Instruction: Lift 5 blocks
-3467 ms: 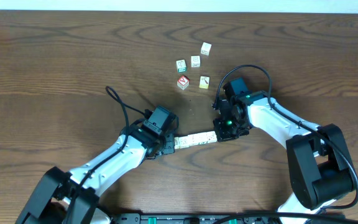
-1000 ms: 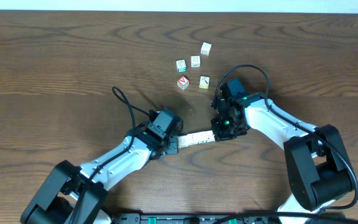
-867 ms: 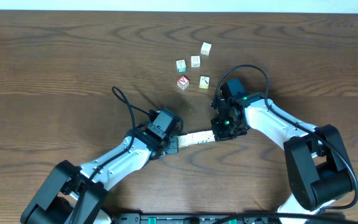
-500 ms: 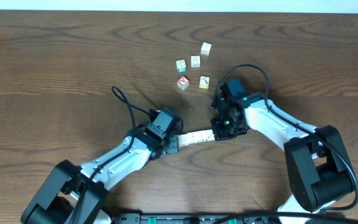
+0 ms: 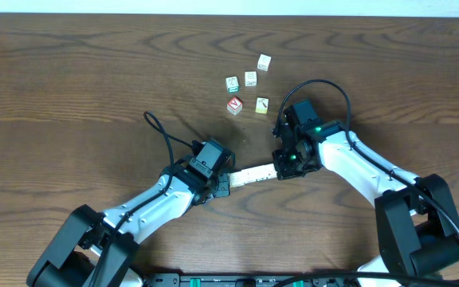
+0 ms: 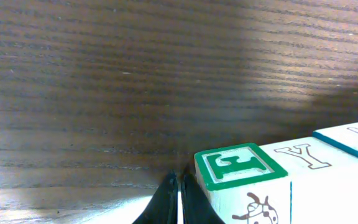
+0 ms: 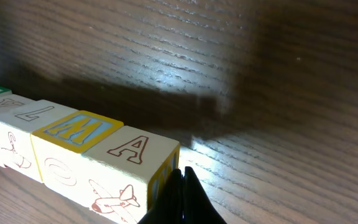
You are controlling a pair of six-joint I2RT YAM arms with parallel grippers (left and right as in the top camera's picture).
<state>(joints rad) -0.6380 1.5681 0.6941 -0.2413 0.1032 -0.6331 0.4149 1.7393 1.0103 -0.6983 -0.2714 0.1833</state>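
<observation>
Letter-block row point(image 5: 251, 174) being pinched endwise
Closed left gripper point(image 5: 225, 182) and closed right gripper point(image 5: 278, 168) are squeezing its ends for lifting.

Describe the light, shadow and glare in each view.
Overhead: even light, sharp, no glare on the table; the row of blocks is too small to read. Left wrist: pale sheen across the wood, dark shadow at right; the E block is crisp. Right wrist: heavy shadow behind the row, glare right of the A block.

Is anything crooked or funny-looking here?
Yes: the row of blocks sits slanted, squeezed end to end between the left hand and right hand, both shut. The loose blocks beyond lie scattered, turned different ways.
</observation>
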